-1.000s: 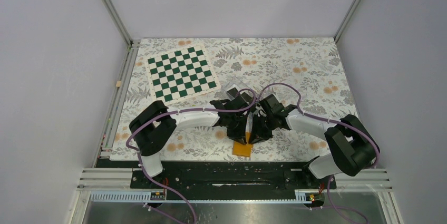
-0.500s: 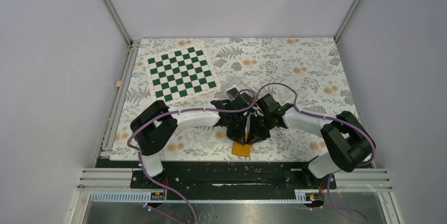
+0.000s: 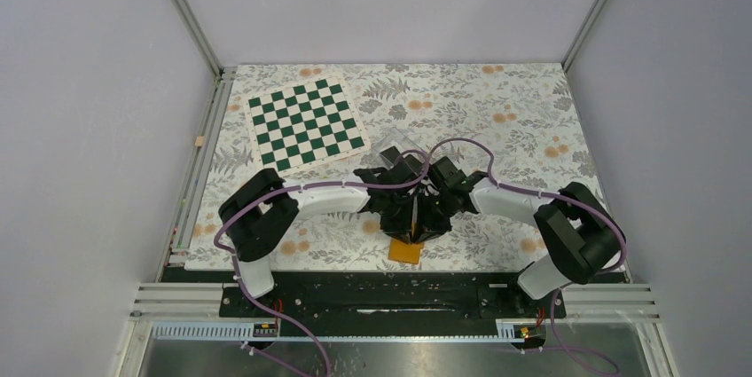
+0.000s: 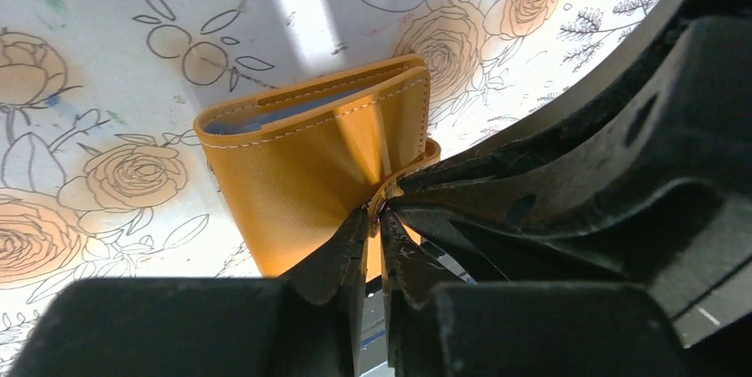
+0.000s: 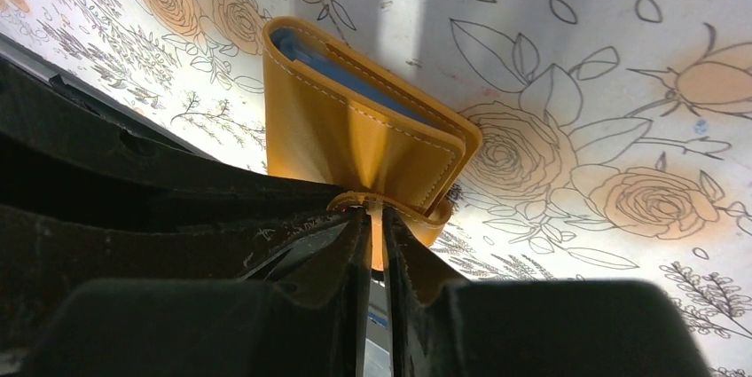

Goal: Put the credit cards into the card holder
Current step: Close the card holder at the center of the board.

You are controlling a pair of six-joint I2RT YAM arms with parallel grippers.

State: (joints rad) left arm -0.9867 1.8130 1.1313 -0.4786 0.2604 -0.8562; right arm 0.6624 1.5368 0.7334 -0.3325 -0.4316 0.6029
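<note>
**Opening the folded wallet: both grippers at its strap**

The wallet (image 3: pixel 408 252) sits folded shut, well apart from the chessboard (image 3: pixel 306 124), to its right and nearer the arm bases. Blue pockets show at one edge. The right gripper (image 5: pixel 375 214) is closed on the thin orange strap (image 5: pixel 377 239). The left gripper (image 4: pixel 379 214) has its jaws almost together at the same strap, and whether it grips cannot be told. No cards are visible in any view. Recommended: let one gripper alone hold the strap and use the other to pin the wallet body against the table (image 3: pixel 532 129). Peel the strap slowly so the snap releases without dragging the wallet. Both sets of tips meet at one spot, so guard against finger collision.
</note>
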